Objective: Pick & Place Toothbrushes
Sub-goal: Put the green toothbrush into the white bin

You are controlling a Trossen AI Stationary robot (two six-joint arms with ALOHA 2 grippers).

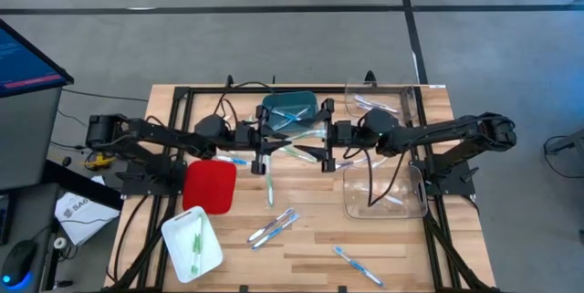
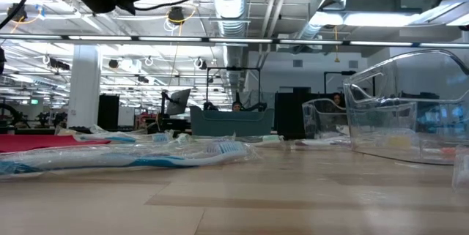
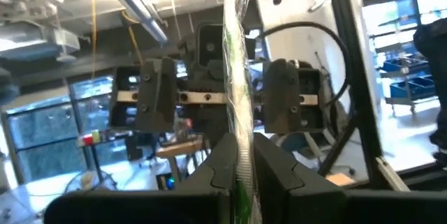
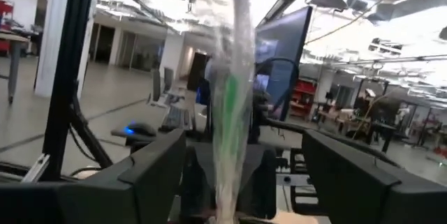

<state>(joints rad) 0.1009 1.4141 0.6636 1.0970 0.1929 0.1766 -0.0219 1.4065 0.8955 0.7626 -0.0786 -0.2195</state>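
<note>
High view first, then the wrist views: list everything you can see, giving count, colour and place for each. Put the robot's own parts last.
table: one, light wood, under everything
teal bin: one, far edge, middle; toothbrushes inside
clear containers: two, see-through, right side
red tray: one, left of centre
white tray: one, near left corner
green toothbrush: one, lying in the white tray
loose toothbrushes: at least four, blue and light green, on the table's middle and near part
held toothbrush: one, green, wrapped, in the air between the grippers
monitor: one, dark, beyond the table's left
left gripper: shut on the held toothbrush
right gripper: open, fingers either side of it
</note>
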